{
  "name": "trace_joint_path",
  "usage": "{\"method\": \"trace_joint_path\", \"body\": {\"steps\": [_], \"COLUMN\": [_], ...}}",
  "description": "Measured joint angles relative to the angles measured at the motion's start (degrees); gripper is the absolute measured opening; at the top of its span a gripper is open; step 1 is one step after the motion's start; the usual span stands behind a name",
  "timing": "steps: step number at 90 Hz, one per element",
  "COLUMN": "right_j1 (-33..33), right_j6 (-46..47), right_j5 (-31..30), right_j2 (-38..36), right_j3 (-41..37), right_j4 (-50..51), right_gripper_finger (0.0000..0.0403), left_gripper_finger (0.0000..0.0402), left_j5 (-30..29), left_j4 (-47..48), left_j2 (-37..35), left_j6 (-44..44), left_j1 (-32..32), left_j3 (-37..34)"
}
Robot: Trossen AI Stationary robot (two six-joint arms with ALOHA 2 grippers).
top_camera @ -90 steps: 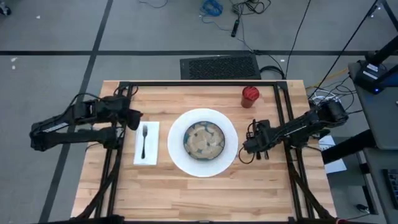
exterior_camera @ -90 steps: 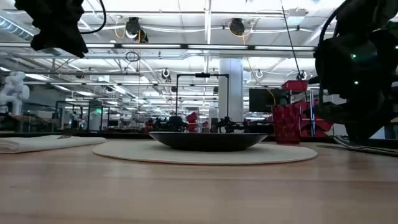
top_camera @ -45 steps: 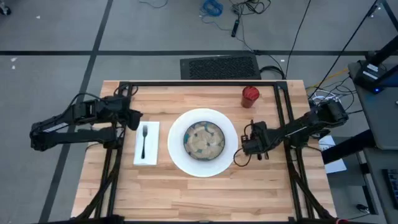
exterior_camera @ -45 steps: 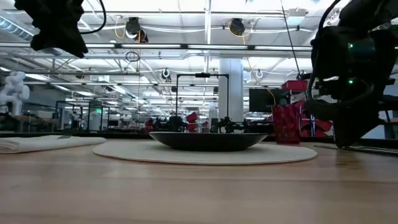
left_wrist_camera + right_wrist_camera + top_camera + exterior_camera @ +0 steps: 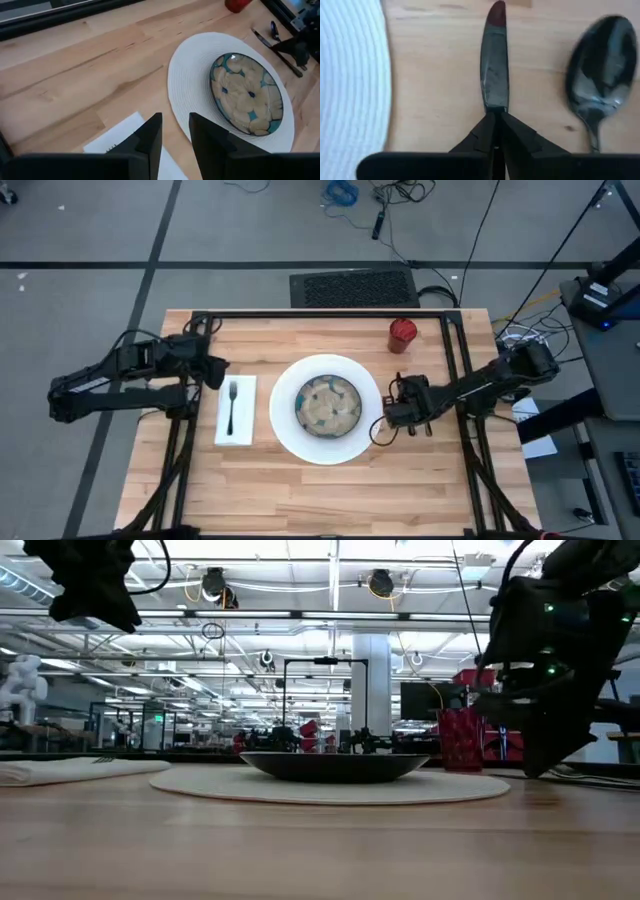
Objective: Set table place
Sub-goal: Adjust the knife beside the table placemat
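Observation:
A large white placemat (image 5: 326, 442) lies mid-table with a speckled bowl (image 5: 328, 403) on it. To its left a fork (image 5: 232, 408) rests on a white napkin (image 5: 235, 430). A red cup (image 5: 402, 333) stands at the far right. My right gripper (image 5: 385, 424) sits just off the placemat's right rim, shut on the metal knife (image 5: 495, 65). The spoon (image 5: 601, 75) lies on the wood beside the knife. My left gripper (image 5: 175, 135) hovers open over the napkin's far end, holding nothing. My right gripper pinches the knife between its two fingers at the near end of the visible blade (image 5: 495, 106). The fingers lie along the knife, whose rounded tip (image 5: 496, 10) points away from them. The gripper hides part of the handle. The blade is flat and low over the wood; whether it touches, I cannot tell.
Black frame rails (image 5: 455, 370) cross the table along both sides and the far edge. Bare wood (image 5: 330, 500) stretches from the placemat to the near edge. The low view looks past the table into a large lab hall.
My right gripper has moved toward the table's left and a little nearer, up to the placemat's right rim, carrying the knife with it. The spoon has stayed where it lay.

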State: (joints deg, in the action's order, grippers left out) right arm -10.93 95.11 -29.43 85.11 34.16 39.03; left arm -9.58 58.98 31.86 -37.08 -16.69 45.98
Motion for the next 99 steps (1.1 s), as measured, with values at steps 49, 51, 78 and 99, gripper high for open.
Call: {"method": "trace_joint_path", "body": {"steps": [49, 51, 78, 99], "right_j1": [1.5, 1.3, -2.7, -5.6], "right_j6": [2.0, 2.1, 3.3, 6.3], "right_j5": [-0.5, -0.5, 1.1, 3.1], "right_j2": [2.3, 2.1, 1.1, 3.4], "right_j3": [4.4, 4.8, 6.6, 3.7], "right_j4": [8.8, 9.8, 14.9, 10.2], "right_gripper_finger": [0.0015, 0.0015, 0.0015, 0.0015], "left_gripper_finger": [0.0083, 0.0083, 0.0083, 0.0083], "left_j5": [-0.1, -0.1, -0.1, -0.1], "left_j4": [0.0, 0.0, 0.0, 0.0], "left_j2": [0.0, 0.0, 0.0, 0.0], "left_j6": [0.0, 0.0, 0.0, 0.0], "left_j1": [0.0, 0.0, 0.0, 0.0], "left_j3": [0.0, 0.0, 0.0, 0.0]}}
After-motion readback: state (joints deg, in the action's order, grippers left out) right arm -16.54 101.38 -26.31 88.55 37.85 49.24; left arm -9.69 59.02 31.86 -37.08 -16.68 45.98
